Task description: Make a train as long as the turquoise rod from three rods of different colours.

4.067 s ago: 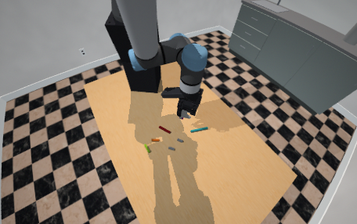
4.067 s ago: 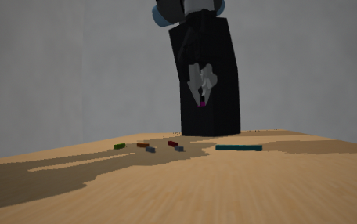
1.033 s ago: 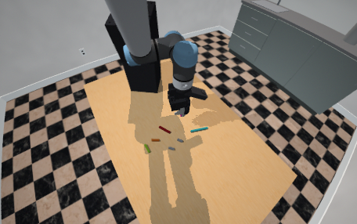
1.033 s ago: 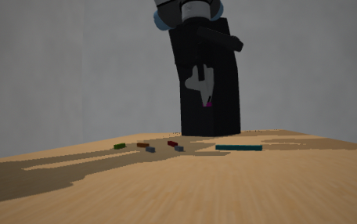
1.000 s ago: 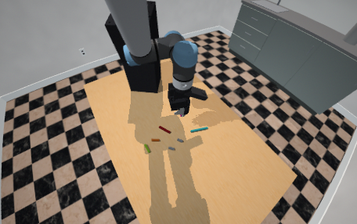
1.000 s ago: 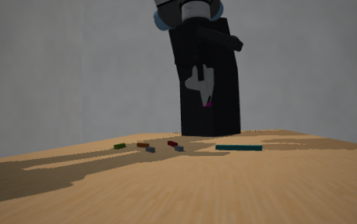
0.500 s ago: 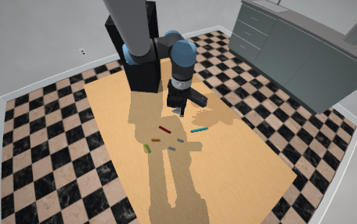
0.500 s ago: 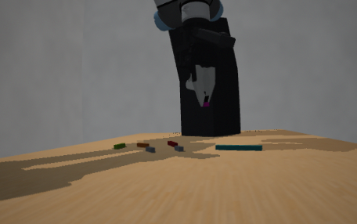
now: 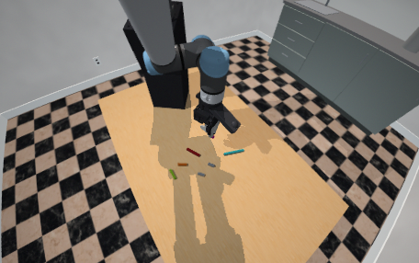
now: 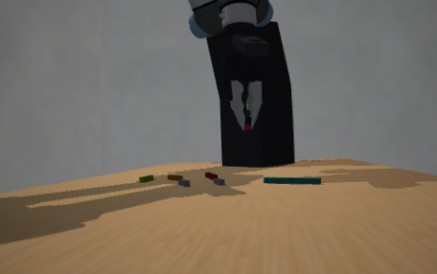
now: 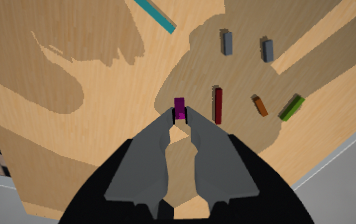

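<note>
Jaws (image 9: 212, 136) (image 10: 247, 126): closed on one magenta rod (image 9: 212, 137) (image 10: 247, 127) (image 11: 179, 108), held above the worktop (image 9: 276, 207) (image 10: 268, 230) (image 11: 120, 95). Turquoise rod (image 9: 233, 152) (image 10: 292, 180) (image 11: 156, 16): flat, well apart from the others. Red rod (image 9: 193, 152) (image 10: 211, 175) (image 11: 218, 106), orange rod (image 9: 183, 165) (image 10: 174, 177) (image 11: 260, 106), lime rod (image 9: 173, 174) (image 10: 146, 178) (image 11: 292, 108), two grey rods (image 9: 211, 165) (image 10: 218, 182) (image 11: 227, 43): lying separately, none touching.

Gripper (image 9: 210, 134) (image 10: 247, 125) (image 11: 179, 108) had turned about its length: dark side part, pointing left in top view four seconds earlier, now pointed right. In exterior view, fingers swung from narrow, side-on look a second earlier to broad, paired one, magenta rod (image 9: 212, 137) (image 10: 247, 127) (image 11: 179, 108) between tips shifting slightly left.
</note>
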`<control>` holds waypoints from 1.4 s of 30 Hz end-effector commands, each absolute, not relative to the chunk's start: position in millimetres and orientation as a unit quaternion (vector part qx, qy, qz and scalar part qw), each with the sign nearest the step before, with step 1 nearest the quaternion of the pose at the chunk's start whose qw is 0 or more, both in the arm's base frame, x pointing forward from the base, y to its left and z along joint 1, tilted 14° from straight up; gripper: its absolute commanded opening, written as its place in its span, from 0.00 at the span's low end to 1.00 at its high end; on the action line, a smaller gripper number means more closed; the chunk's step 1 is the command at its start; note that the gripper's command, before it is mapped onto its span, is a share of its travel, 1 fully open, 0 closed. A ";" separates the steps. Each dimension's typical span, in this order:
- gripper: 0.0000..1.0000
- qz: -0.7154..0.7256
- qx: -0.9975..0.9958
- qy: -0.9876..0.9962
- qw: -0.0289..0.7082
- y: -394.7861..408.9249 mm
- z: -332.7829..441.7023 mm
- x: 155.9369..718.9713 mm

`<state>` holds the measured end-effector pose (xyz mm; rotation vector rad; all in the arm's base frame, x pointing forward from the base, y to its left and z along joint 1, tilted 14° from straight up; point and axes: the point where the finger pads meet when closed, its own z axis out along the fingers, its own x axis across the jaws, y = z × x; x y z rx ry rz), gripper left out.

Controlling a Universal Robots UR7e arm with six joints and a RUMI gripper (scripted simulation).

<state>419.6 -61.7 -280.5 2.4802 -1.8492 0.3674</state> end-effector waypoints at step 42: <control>0.00 0.106 0.293 -0.948 -0.057 -81.9 -278.5 399.7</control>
